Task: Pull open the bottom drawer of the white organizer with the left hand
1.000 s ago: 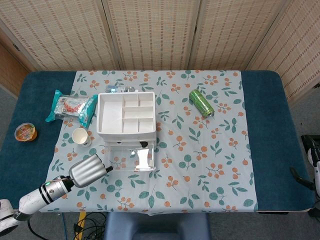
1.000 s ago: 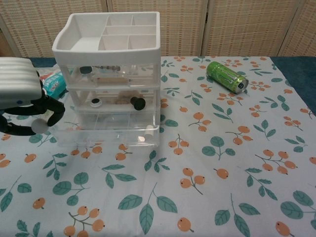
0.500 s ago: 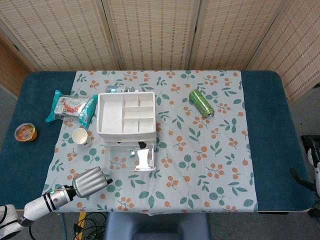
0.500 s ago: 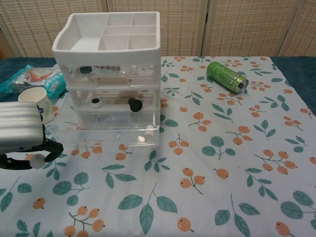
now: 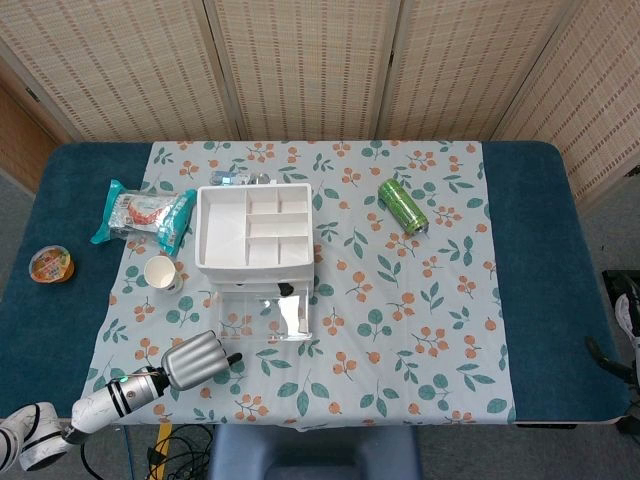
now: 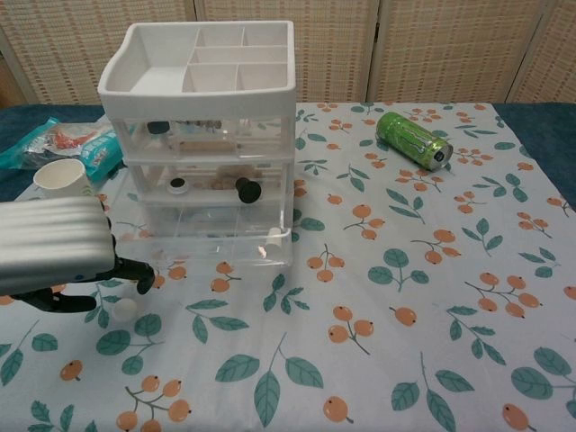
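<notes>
The white organizer (image 5: pixel 251 232) stands left of the table's centre, its divided top tray (image 6: pixel 200 65) over clear drawers. Its bottom drawer (image 5: pixel 264 318) juts out toward the near edge, beyond the drawers above it; the chest view shows its clear front (image 6: pixel 193 248). My left hand (image 5: pixel 196 359) hovers low at the front left of that drawer, silver back up, fingers (image 6: pixel 135 271) pointing toward it, a small gap between them and the drawer. It holds nothing. At the far right edge of the head view only a sliver of my right hand (image 5: pixel 622 338) shows, off the table.
A green can (image 5: pixel 403 205) lies on its side right of the organizer. A paper cup (image 5: pixel 160 272) and a snack bag (image 5: pixel 143 213) sit to the organizer's left, and a small orange tub (image 5: pixel 50 264) lies near the table's left edge. A folding screen stands behind.
My left hand has dropped from beside the drawer's left end toward the near edge, then shifted right, closer to the drawer's front corner. The drawer stays pulled out as before.
</notes>
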`<state>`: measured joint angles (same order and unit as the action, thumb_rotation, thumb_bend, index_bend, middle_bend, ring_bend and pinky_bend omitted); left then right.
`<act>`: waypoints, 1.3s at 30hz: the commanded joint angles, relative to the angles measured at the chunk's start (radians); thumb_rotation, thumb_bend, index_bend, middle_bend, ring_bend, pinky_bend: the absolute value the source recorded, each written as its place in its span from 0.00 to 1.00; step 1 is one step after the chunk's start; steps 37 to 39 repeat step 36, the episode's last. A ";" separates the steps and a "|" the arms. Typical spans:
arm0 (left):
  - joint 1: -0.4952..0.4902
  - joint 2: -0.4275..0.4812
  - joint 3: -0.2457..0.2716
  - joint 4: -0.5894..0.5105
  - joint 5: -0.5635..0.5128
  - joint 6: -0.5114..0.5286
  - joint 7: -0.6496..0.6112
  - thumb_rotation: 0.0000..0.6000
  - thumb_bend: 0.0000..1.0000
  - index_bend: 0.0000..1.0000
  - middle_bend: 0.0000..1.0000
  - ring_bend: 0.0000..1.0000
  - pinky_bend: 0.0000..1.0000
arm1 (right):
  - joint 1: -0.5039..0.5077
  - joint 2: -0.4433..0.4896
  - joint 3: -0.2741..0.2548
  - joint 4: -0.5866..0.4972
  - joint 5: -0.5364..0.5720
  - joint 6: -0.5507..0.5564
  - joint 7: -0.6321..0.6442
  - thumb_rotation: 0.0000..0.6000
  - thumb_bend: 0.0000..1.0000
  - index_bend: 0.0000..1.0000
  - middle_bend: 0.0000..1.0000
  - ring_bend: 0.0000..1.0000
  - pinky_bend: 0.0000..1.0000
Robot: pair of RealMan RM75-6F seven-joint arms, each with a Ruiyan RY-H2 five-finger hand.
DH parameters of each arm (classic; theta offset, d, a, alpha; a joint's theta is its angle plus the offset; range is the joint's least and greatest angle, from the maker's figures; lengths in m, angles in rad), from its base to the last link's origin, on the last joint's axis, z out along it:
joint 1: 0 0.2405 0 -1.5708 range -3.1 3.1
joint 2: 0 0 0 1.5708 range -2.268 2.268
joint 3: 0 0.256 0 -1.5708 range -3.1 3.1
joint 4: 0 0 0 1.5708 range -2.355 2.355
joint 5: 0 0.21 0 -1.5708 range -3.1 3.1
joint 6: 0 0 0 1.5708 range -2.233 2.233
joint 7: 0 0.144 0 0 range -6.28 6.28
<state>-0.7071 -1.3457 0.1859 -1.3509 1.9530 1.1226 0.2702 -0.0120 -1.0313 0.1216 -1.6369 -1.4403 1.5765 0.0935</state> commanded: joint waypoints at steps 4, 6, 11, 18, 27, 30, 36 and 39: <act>0.014 0.018 -0.011 -0.012 0.045 0.116 -0.040 1.00 0.30 0.32 0.91 0.96 1.00 | 0.000 0.000 0.000 0.000 -0.004 0.003 0.000 1.00 0.28 0.02 0.17 0.25 0.19; 0.020 0.029 -0.018 -0.019 0.066 0.173 -0.060 1.00 0.30 0.33 0.91 0.95 1.00 | 0.000 0.002 0.001 -0.002 -0.005 0.006 -0.001 1.00 0.28 0.02 0.17 0.25 0.19; 0.045 0.065 -0.058 -0.065 0.055 0.291 -0.110 1.00 0.30 0.35 0.90 0.93 1.00 | -0.003 0.006 0.001 -0.008 -0.010 0.013 -0.005 1.00 0.28 0.02 0.17 0.25 0.19; 0.145 0.172 -0.139 -0.285 -0.217 0.276 -0.010 1.00 0.30 0.26 0.72 0.70 0.95 | -0.008 0.015 -0.002 -0.014 -0.012 0.016 -0.008 1.00 0.28 0.02 0.17 0.25 0.19; 0.283 0.241 -0.206 -0.410 -0.595 0.274 0.035 1.00 0.24 0.14 0.45 0.40 0.57 | 0.012 0.029 -0.021 -0.014 -0.040 -0.030 0.015 1.00 0.28 0.02 0.17 0.22 0.19; 0.330 0.248 -0.200 -0.414 -0.652 0.293 0.048 1.00 0.22 0.12 0.37 0.31 0.45 | 0.024 0.025 -0.027 -0.010 -0.054 -0.048 0.017 1.00 0.29 0.02 0.17 0.19 0.19; 0.434 0.224 -0.175 -0.396 -0.657 0.391 0.052 1.00 0.21 0.11 0.33 0.28 0.40 | 0.047 0.014 -0.034 -0.008 -0.072 -0.077 0.025 1.00 0.29 0.02 0.16 0.19 0.19; 0.434 0.224 -0.175 -0.396 -0.657 0.391 0.052 1.00 0.21 0.11 0.33 0.28 0.40 | 0.047 0.014 -0.034 -0.008 -0.072 -0.077 0.025 1.00 0.29 0.02 0.16 0.19 0.19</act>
